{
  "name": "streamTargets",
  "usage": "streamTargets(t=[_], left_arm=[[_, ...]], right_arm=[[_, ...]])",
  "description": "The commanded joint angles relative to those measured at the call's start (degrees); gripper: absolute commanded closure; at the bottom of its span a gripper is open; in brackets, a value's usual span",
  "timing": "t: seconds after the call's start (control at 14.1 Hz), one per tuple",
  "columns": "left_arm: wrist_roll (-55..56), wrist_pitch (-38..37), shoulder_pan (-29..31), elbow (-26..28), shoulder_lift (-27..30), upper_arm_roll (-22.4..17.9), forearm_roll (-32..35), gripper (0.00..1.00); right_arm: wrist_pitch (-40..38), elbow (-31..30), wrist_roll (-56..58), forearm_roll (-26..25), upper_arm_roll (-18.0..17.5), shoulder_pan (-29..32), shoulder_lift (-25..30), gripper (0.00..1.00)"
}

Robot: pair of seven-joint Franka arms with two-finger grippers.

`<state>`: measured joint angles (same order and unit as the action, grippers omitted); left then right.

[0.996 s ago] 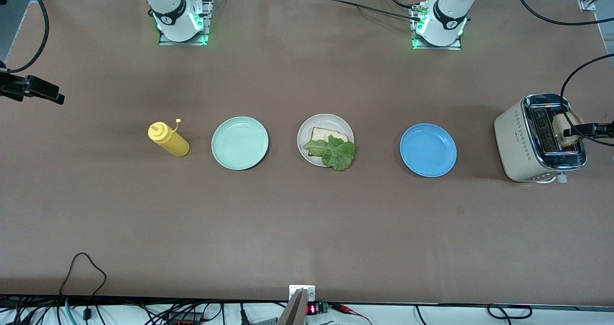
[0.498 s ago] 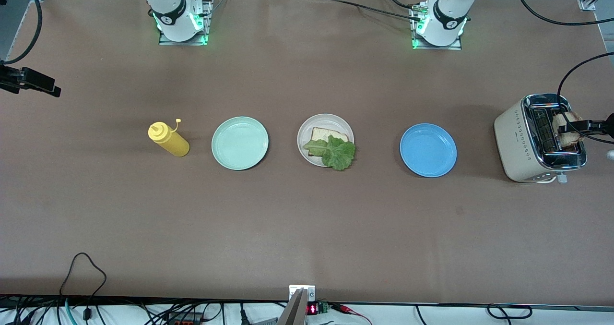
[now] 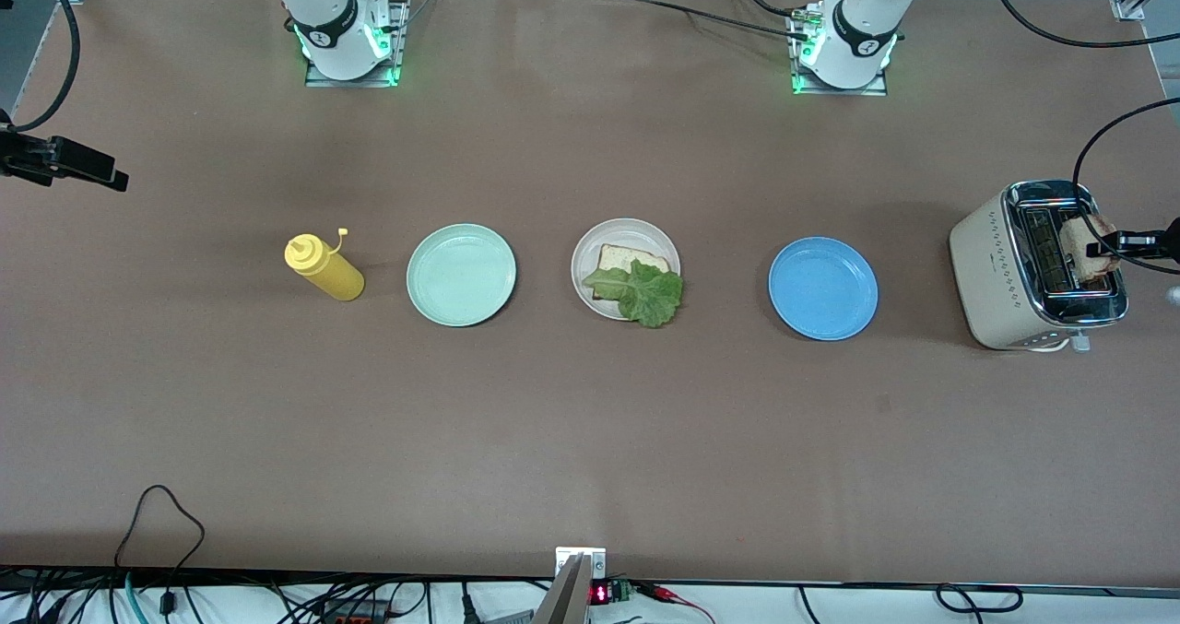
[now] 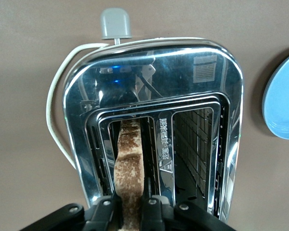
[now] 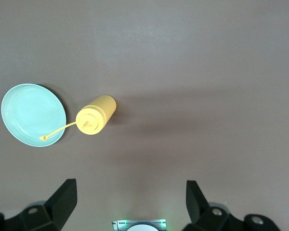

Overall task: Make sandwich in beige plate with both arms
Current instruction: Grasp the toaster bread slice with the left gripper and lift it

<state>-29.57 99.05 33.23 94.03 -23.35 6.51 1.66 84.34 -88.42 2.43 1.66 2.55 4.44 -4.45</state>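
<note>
Left gripper [image 4: 130, 211] is pinched tight on the toast slice [image 4: 130, 168], a finger pressed to each face, right over the toaster [image 3: 1037, 269] at the left arm's end of the table. The slice stands upright in one slot, its top poking out between the jaws; the slot beside it is bare. Just off the toaster sits the blue plate [image 3: 822, 288]. Further along, the beige plate [image 3: 625, 237] carries a bread slice [image 3: 627, 260] with a lettuce leaf [image 3: 641, 294] draped over it. Right gripper [image 5: 130, 199] waits with jaws spread wide, holding nothing, hanging high off to the side of the yellow squeeze bottle [image 5: 95, 115] and mint green plate [image 5: 32, 114].
</note>
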Motion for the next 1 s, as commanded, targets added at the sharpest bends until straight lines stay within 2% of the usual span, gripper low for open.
streamTargets(t=[0.0,0.07,0.5,0.64,0.78,0.92], left_arm=[[-2.9,-0.3,0.7,1.2,2.9,0.8,-0.9,1.0],[-2.8,-1.1,0.7,0.7,4.3,1.3,-0.9,1.0],[-2.4,-11.7,-0.2,-10.2,8.6,3.6,-0.7,1.0],[-2.4,-15.2,-1.1,-12.7,10.2,6.4,-0.3,0.99],[-2.2,-19.1,-2.4,-13.4,10.6,10.1,-1.1,0.99],[-1.8,-19.4,-4.0,-11.3,10.4,12.4,-6.7,0.99]], right_arm=[[-0.1,0.2,-0.1,0.8,0.7,-0.6,0.1,0.0],[-0.4,0.1,-0.1,0.8,0.7,-0.6,0.0,0.0],[-0.7,0.1,-0.3,0.8,0.8,0.3,0.2,0.0],[-0.7,0.1,-0.4,0.9,0.9,0.4,0.2,0.0],[-0.8,0.1,-0.4,0.8,0.9,0.5,0.2,0.0],[-0.3,0.1,-0.4,0.5,0.9,0.3,0.1,0.0]])
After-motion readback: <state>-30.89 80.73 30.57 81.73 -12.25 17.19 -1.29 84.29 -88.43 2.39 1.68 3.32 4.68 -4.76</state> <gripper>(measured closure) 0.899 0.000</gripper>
